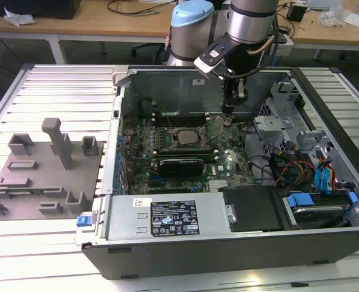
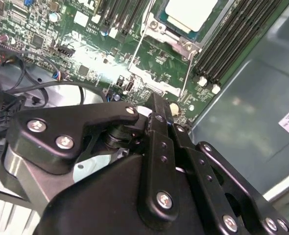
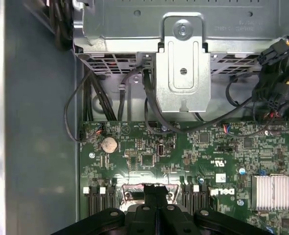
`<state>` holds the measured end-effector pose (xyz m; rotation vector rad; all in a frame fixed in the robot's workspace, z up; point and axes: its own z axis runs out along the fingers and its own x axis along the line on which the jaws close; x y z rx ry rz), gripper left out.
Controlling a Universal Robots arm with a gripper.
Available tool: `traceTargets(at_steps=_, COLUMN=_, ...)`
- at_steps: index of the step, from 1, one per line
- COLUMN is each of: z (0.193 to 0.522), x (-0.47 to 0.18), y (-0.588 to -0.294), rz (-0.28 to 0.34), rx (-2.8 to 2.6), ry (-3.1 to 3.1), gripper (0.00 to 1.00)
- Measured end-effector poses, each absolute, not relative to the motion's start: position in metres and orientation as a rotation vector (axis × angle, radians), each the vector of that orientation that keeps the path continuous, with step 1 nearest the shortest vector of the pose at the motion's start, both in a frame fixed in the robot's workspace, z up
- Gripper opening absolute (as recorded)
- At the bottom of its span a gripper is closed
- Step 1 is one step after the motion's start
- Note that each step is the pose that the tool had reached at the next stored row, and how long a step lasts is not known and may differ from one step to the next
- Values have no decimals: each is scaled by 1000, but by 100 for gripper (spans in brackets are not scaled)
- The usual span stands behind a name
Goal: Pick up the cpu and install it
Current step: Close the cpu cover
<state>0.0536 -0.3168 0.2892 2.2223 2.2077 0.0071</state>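
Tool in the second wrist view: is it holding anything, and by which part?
Nothing is held: the tool is shut with nothing between its fingers. The cpu lies in the socket, apart from it.

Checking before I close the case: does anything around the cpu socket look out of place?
Yes: the metal retention frame is swung open, not clamped over the cpu, which lies exposed. Nothing else looks damaged.
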Motion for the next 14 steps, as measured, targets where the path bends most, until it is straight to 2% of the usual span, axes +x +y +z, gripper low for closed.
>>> traceTargets(at_steps=14, z=254, x=83, y=-317, rz=-44, rx=2245, ry=2230, gripper=11)
